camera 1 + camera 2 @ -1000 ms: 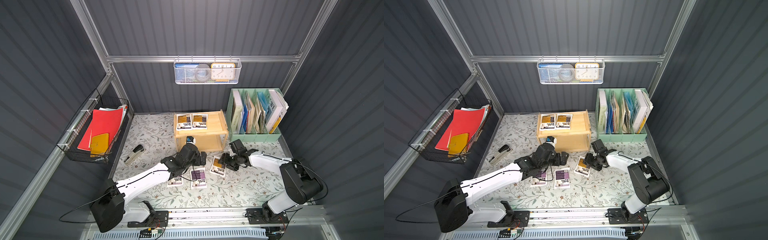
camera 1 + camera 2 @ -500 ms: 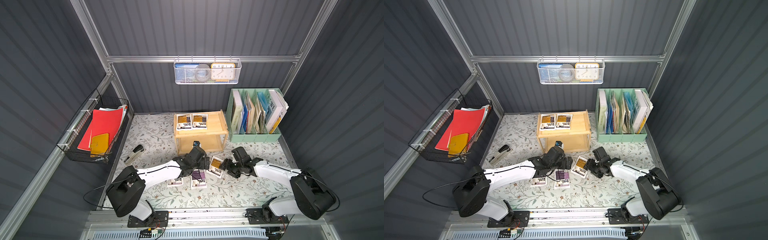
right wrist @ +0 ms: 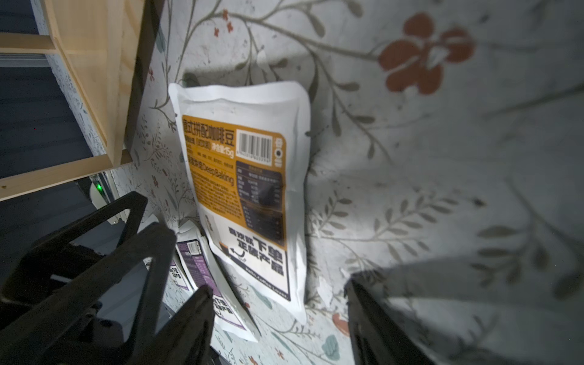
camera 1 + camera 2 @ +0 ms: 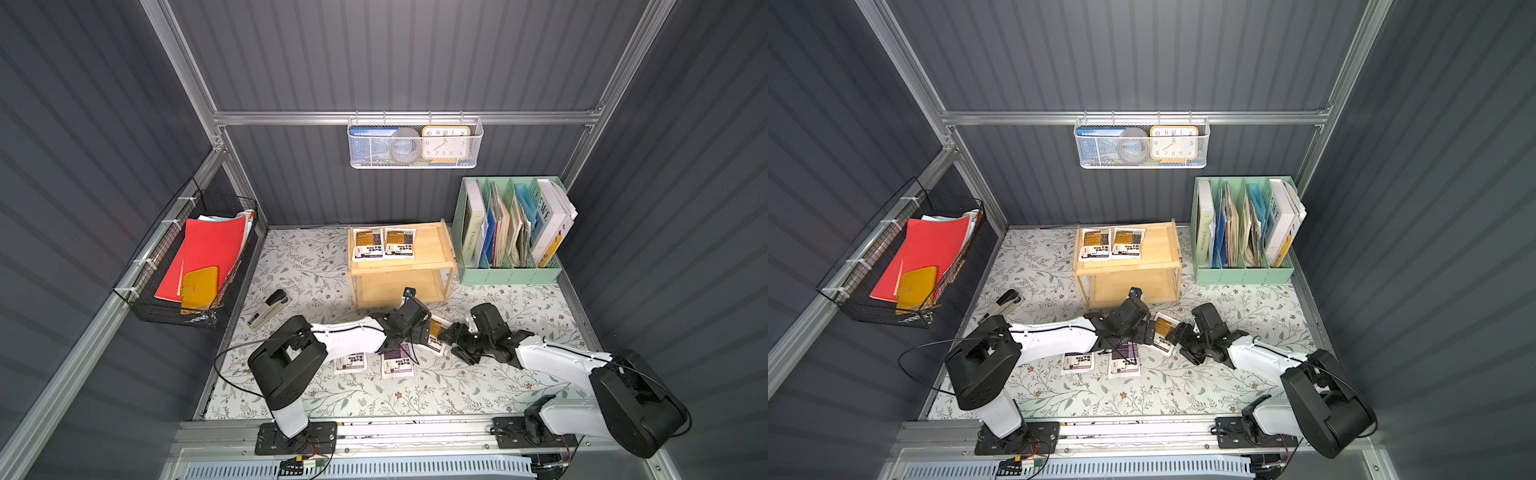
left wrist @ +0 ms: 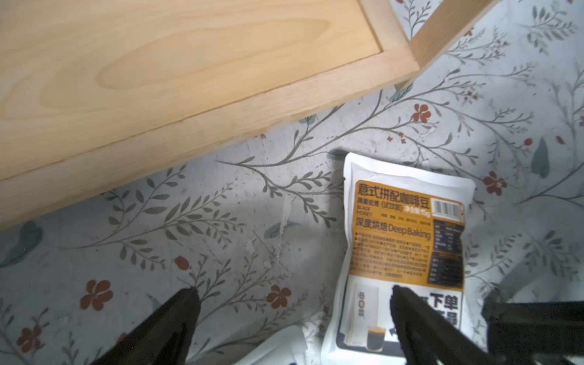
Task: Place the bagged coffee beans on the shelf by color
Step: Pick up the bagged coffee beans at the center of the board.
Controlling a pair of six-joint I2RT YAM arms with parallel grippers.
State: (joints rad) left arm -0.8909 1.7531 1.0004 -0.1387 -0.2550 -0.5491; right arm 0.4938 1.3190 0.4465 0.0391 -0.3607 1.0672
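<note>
Two orange-label bagged coffee beans [image 4: 368, 243] [image 4: 400, 243] lie side by side on the top tray of the light-wood shelf [image 4: 399, 269]. A third orange bag [image 4: 436, 332] [image 5: 404, 240] [image 3: 246, 177] lies on the floral mat in front of the shelf, one edge close beside a purple bag [image 3: 202, 275]. Two purple bags [image 4: 351, 362] [image 4: 397, 362] lie nearer the front. My left gripper [image 4: 423, 331] [image 5: 290, 303] is open, one finger [image 5: 420, 325] over the orange bag's lower end. From the opposite side my right gripper [image 4: 448, 333] [image 3: 278, 286] stands open at that bag's lower corner.
A mint-green file organizer [image 4: 511, 232] full of books stands right of the shelf. A stapler [image 4: 268, 309] lies on the mat at the left. A black wire basket [image 4: 187, 266] with red folders hangs on the left wall, a white mesh basket [image 4: 415, 143] on the back wall.
My left gripper has moved right, down to the orange bag. The right gripper has come forward toward the same bag. The bag itself has hardly shifted.
</note>
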